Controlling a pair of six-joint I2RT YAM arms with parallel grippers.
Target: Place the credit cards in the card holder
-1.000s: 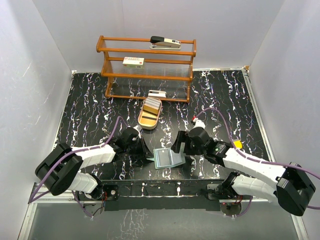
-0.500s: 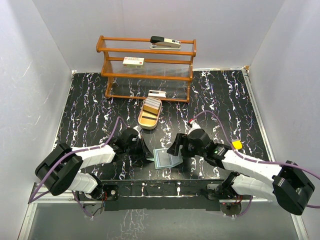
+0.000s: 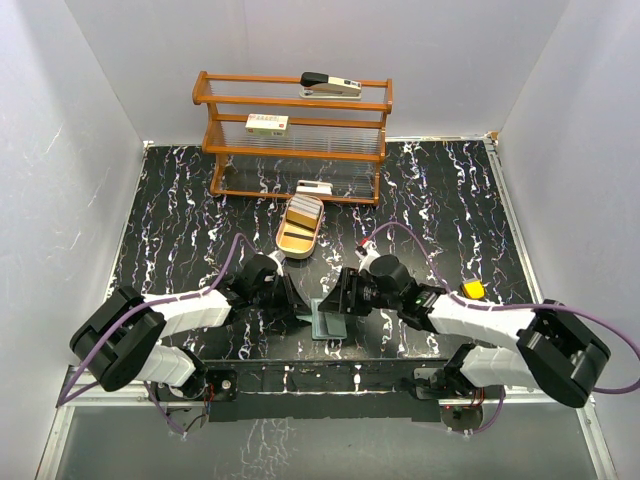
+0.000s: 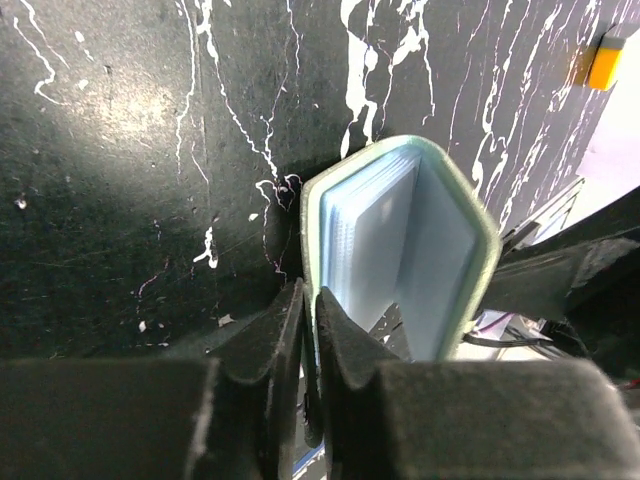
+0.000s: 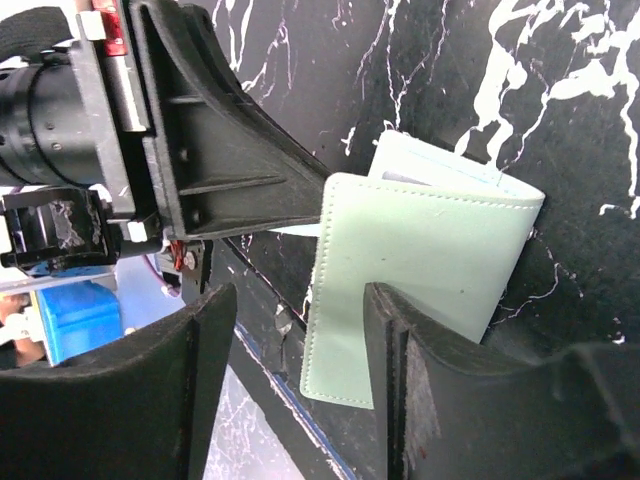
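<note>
I am clamping my left end effector (image 4: pixel 308 330) on the holder (image 4: pixel 400 250) edge, my right end effector (image 5: pixel 298 310) straddling its cover, fingers apart, probably needing to grip and fold it shut next.

Beneath my left gripper (image 3: pixel 298 312) and my right gripper (image 3: pixel 338 300) spreads a black marbled tabletop (image 3: pixel 450 200), veined in white and faint purple, with a dull sheen where the light catches it. Well ahead of both, close against the back wall (image 3: pixel 420 60), stands a wooden shelf rack (image 3: pixel 300 152) of three tiers with clear ribbed shelves. The left wall (image 3: pixel 60 180) and the right wall (image 3: pixel 575 130), plain white, close in the table on either side of me. The light is soft and even.
</note>
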